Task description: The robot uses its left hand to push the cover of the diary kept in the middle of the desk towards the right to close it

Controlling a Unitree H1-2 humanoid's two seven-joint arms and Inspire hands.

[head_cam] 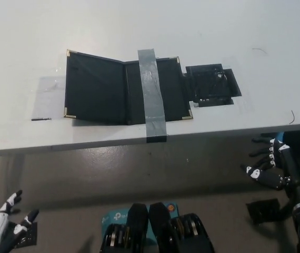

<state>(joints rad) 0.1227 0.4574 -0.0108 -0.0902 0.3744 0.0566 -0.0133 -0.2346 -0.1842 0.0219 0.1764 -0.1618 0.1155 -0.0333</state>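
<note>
Desk: a white desk [29, 37] fills the upper part of the view; its front edge runs across the middle, slightly tilted, with grey floor below it.
Diary: a black diary [95, 87] lies open and flat near the middle of the desk, close to the front edge. Its left cover is spread out to the left, with small metal corner pieces at the outer corners.
Tape strip: a wide grey tape strip [151, 89] runs from back to front across the diary's right half and folds down over the desk's front edge, pinning that half in place.
Black patch: a patch of black tape [212, 85] is stuck to the desk, touching the diary's right edge.
Clear film: a pale, see-through rectangle [48, 97] lies on the desk just left of the diary, with a thin dark line at its front corner.
Right hand: the black right hand [268, 163] hangs below the desk's front edge at the right, fingers spread apart, holding nothing.
Left hand: the white left hand [0, 224] sits low in the bottom left corner, well away from the diary, fingers parted, holding nothing.
Small box: a teal box [108, 217] rests on the floor at the bottom middle.
</note>
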